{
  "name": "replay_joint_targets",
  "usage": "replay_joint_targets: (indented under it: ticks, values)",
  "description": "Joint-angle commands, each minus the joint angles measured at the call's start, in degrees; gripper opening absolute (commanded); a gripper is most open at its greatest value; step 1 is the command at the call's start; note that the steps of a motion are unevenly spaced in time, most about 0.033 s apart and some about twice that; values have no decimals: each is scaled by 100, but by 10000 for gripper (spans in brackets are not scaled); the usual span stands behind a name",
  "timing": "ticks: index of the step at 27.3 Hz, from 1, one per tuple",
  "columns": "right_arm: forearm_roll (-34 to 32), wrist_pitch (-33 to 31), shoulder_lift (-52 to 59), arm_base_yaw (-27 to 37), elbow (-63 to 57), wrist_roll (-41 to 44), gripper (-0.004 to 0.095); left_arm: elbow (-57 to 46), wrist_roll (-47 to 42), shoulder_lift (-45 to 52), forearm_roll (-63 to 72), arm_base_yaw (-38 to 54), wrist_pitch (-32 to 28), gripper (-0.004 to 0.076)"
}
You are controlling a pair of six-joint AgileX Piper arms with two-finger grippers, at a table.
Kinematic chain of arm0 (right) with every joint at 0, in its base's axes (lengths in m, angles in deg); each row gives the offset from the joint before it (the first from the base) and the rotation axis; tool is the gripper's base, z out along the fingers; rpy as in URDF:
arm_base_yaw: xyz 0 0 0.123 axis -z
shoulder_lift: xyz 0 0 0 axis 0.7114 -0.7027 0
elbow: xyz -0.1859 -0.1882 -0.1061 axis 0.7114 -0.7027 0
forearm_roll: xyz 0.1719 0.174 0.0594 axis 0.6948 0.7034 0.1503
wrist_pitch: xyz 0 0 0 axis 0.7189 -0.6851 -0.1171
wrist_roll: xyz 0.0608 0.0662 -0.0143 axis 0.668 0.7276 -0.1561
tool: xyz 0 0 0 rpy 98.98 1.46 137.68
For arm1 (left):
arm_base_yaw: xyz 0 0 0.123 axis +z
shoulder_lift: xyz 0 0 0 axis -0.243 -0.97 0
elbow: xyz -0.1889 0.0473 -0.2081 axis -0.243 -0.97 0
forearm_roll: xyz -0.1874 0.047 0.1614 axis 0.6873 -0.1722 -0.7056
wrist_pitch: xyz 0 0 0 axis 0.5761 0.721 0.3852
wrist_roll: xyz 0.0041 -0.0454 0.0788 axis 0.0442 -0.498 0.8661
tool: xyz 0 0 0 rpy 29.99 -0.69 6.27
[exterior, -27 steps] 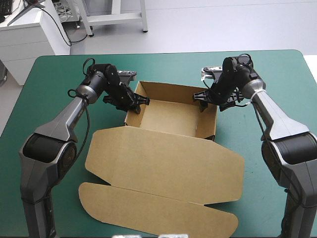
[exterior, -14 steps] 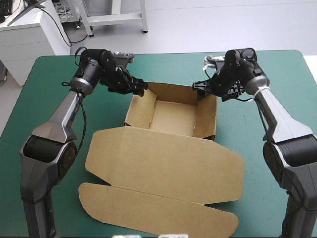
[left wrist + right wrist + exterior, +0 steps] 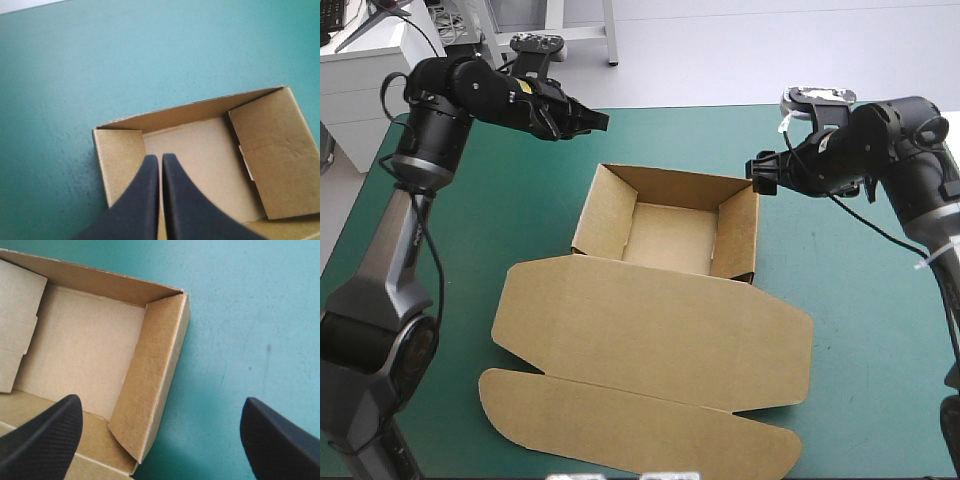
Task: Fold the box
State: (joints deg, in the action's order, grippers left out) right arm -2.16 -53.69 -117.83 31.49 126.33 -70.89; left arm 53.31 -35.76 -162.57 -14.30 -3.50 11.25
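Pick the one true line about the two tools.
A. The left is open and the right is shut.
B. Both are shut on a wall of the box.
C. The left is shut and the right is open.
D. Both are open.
C: the left tool forms one pointed arch over the box with nothing in it. The right tool stands spread wide in its own wrist view.

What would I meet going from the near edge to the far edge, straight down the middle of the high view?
The box's rounded tuck flap → its flat lid panel → the open tray, walls raised → bare teal-green cover up to the table's far edge.
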Motion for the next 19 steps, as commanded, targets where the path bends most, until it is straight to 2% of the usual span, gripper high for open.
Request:
replay_joint_targets:
  ticks: [1, 5, 9, 17, 19]
  values:
    - [-38, -15, 457, 46, -281, 63, 793, -215, 184, 880, -133, -7, 269, -8]
    - [-38, -1, 418, 46, -520, 302, 793, -1146, 249, 1694, -595, -7, 269, -8]
    - [85, 425, 189, 46, -746, 683, 793, -2428, 303, 2624, -786, -7, 257, -8]
    - [-236, 1067, -557, -496, -1101, 1044, 793, -5064, 455, 4491, -728, -7, -616, -8]
    - [-127, 1130, -841, -523, -1101, 1108, 793, -5901, 540, 5142, -715, -7, -699, -8]
